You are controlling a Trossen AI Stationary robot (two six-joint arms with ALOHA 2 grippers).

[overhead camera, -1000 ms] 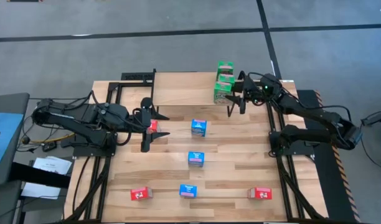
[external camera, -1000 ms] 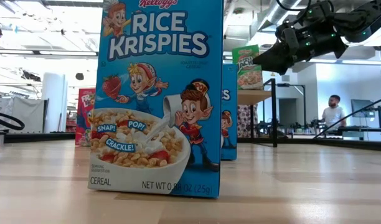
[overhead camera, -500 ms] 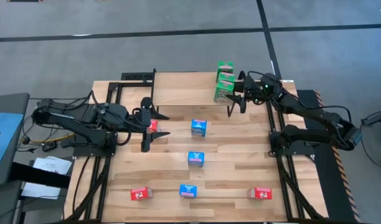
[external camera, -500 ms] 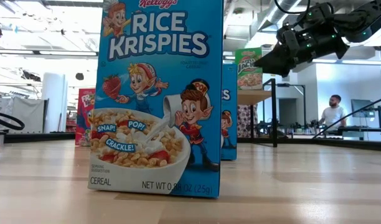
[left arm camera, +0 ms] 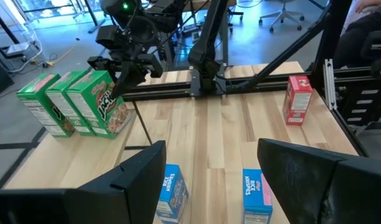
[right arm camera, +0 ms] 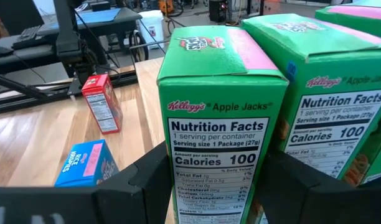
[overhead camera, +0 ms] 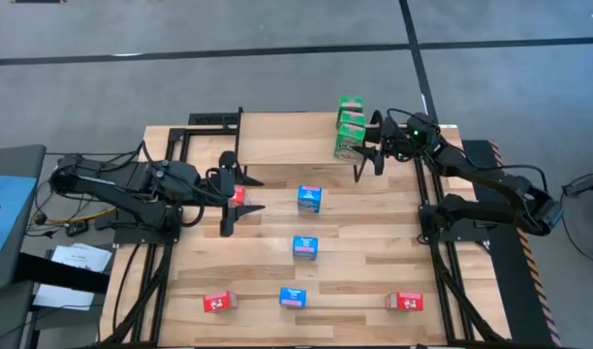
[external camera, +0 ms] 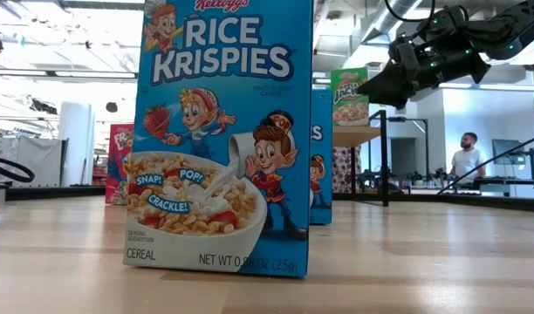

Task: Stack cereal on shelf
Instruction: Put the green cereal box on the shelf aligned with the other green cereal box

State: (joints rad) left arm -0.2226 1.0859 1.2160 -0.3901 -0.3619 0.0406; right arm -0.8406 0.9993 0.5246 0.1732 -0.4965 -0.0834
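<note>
3 cereal boxes (overhead camera: 349, 126) in a row on shelf (overhead camera: 287, 138) at bench (overhead camera: 374, 242) far edge, right hand (overhead camera: 366, 155) gripping nearest one. Left hand (overhead camera: 240, 197) mid-left, nothing between fingers. 2 boxes at centre, 3 along near edge.

The right gripper (overhead camera: 368, 152) seems slightly nearer the green boxes (overhead camera: 349, 127).

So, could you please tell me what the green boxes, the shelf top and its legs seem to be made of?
Green boxes: apparently thin printed cardboard, slightly glossy, with folded edges and a printed nutrition panel.
Shelf top: looks like light wood with visible plank seams and a matte finish.
Shelf legs: thin, straight and black, probably painted metal.
</note>
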